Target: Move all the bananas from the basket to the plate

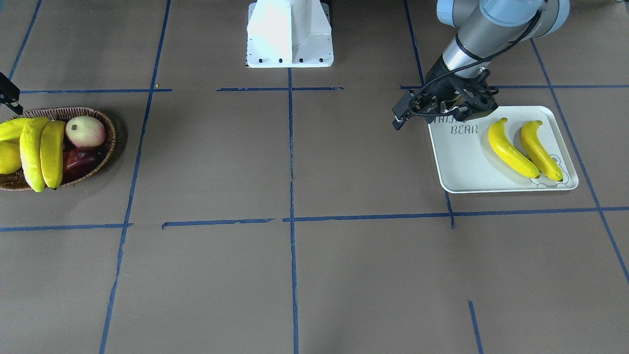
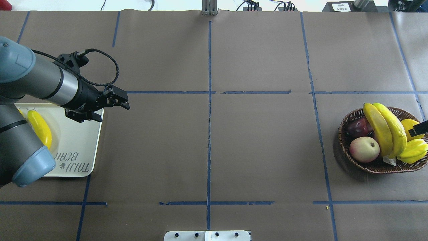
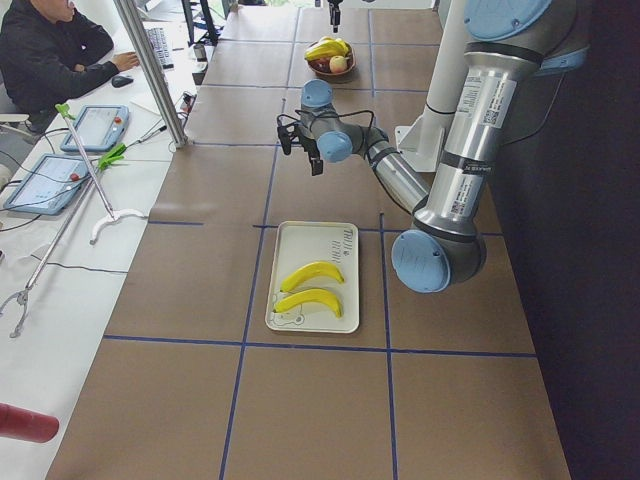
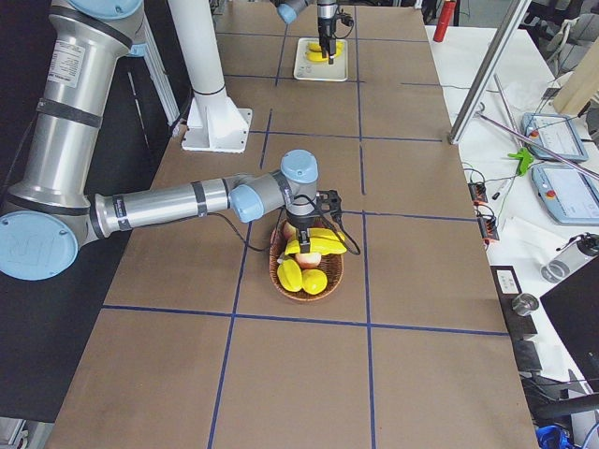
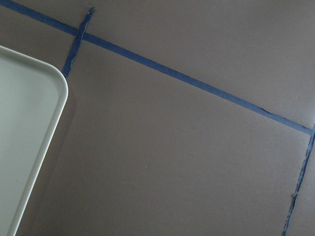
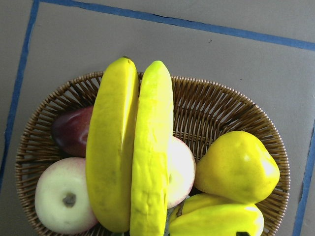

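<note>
Two bananas (image 1: 511,150) (image 1: 540,150) lie side by side on the white plate (image 1: 462,169). Two more bananas (image 1: 30,152) (image 1: 51,152) lie across the top of the wicker basket (image 1: 105,123); the right wrist view shows them (image 6: 110,147) (image 6: 150,152) from directly above. My left gripper (image 1: 467,115) hovers over the table beside the plate, empty, jaws apart. It also shows in the overhead view (image 2: 83,117). My right gripper (image 2: 418,129) hangs over the basket's outer side. Only a black part of it shows, so I cannot tell its state.
The basket also holds a pale apple (image 1: 86,130), a dark red fruit (image 1: 78,162), a yellow pear (image 6: 236,167) and a yellow starfruit (image 6: 216,219). The robot's white base (image 1: 290,34) stands at the table's back middle. Brown paper with blue tape lines covers the table.
</note>
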Robot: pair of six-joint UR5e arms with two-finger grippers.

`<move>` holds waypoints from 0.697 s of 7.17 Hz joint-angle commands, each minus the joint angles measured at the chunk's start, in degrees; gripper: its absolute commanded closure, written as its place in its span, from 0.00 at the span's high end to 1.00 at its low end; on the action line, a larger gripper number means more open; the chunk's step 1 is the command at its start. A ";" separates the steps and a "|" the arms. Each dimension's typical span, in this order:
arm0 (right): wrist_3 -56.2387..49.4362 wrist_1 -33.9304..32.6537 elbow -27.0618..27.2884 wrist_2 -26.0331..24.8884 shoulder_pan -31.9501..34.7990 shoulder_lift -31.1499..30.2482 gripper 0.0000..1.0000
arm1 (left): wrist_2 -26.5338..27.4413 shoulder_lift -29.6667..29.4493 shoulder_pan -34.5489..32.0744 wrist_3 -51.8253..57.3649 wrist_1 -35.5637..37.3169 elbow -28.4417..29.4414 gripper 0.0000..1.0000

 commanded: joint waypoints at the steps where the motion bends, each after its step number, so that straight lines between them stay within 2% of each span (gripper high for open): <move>1: 0.37 -0.13 -2.36 0.24 -0.42 2.14 0.71 | 1.34 0.05 0.06 0.04 0.00 -0.03 1.00; 3: 0.37 -0.13 -2.54 0.25 -1.91 2.14 0.71 | 1.34 0.13 0.06 0.04 0.00 -0.03 1.00; 5: 0.37 -0.05 -5.42 -0.11 -3.24 4.24 0.72 | 1.34 0.05 0.14 0.04 0.00 0.06 1.00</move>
